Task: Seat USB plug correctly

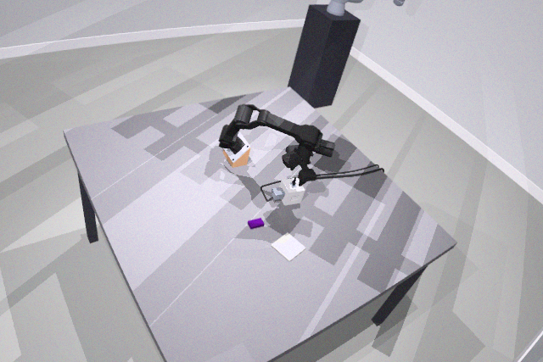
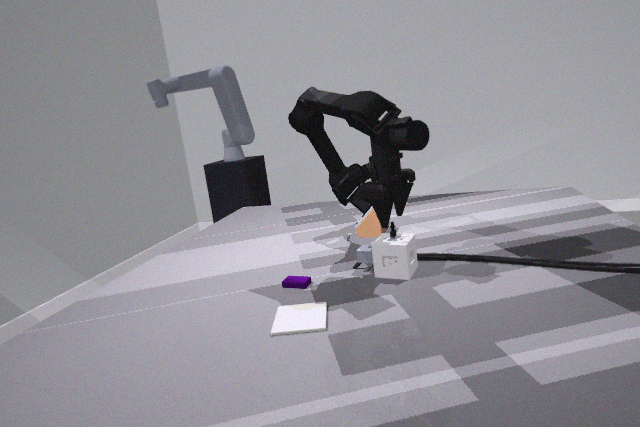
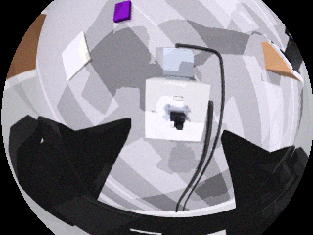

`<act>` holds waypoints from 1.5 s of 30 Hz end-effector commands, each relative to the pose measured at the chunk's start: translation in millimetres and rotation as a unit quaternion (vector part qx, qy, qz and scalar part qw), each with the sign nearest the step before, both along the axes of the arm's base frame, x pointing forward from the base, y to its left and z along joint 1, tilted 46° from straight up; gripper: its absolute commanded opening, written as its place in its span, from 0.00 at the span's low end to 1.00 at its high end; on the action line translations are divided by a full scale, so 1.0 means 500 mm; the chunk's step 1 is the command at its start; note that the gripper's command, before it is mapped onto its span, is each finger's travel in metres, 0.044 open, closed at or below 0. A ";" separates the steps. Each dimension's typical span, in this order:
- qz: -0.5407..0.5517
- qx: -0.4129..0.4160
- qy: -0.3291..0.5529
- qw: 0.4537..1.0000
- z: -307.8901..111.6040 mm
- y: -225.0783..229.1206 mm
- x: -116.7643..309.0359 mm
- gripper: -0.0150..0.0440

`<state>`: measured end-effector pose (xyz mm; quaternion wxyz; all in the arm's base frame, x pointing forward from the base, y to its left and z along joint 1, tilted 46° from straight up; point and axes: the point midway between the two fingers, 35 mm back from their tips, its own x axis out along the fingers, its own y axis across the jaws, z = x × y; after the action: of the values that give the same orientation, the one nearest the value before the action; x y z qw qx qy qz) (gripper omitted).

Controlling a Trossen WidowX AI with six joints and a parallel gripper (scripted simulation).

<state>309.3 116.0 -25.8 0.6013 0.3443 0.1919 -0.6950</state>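
Observation:
The white power cube (image 1: pixel 293 197) (image 2: pixel 393 268) (image 3: pixel 156 128) stands on the table. The small black USB plug (image 1: pixel 293 181) (image 2: pixel 392 230) (image 3: pixel 177 118) stands upright in its top socket, with its body above the top face. Which way round it sits is too small to tell. My gripper (image 2: pixel 391 220) (image 3: pixel 179 129) points down above the cube, open and empty. In the wrist view its fingertips are on either side of the plug, wide apart, touching neither plug nor cube. The metal part of the plug and the socket opening are not clearly visible.
A pale blue block (image 1: pixel 277 193) (image 2: pixel 364 254) (image 3: pixel 178 61) is at the cube's side, with a black cable (image 1: pixel 346 174) (image 2: pixel 491 259) (image 3: pixel 221 88) looping past. A purple block (image 1: pixel 255 223) (image 2: pixel 296 282) (image 3: pixel 122 11) and white tile (image 1: pixel 288 247) (image 2: pixel 299 320) (image 3: pixel 76 58) lie nearby. An orange wedge (image 1: pixel 237 159) (image 2: pixel 368 226) (image 3: pixel 278 63) is at my arm's base.

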 end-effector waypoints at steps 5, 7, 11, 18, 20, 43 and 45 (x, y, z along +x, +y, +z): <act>0.003 -0.003 0.002 1.000 -0.010 -0.013 -0.002 1.00; 0.003 -0.003 0.002 1.000 -0.010 -0.013 -0.002 1.00; 0.000 0.000 0.000 1.000 -0.009 -0.009 -0.001 0.91; 0.000 0.000 0.000 1.000 -0.009 -0.009 -0.001 0.60; 0.000 0.000 0.000 1.000 -0.009 -0.009 -0.001 0.51; 0.000 0.000 0.000 1.000 -0.009 -0.009 -0.001 0.25; 0.000 -0.001 0.001 1.000 -0.009 -0.009 -0.001 0.25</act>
<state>308.7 111.2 -30.4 0.6013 0.3435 0.1919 -0.6955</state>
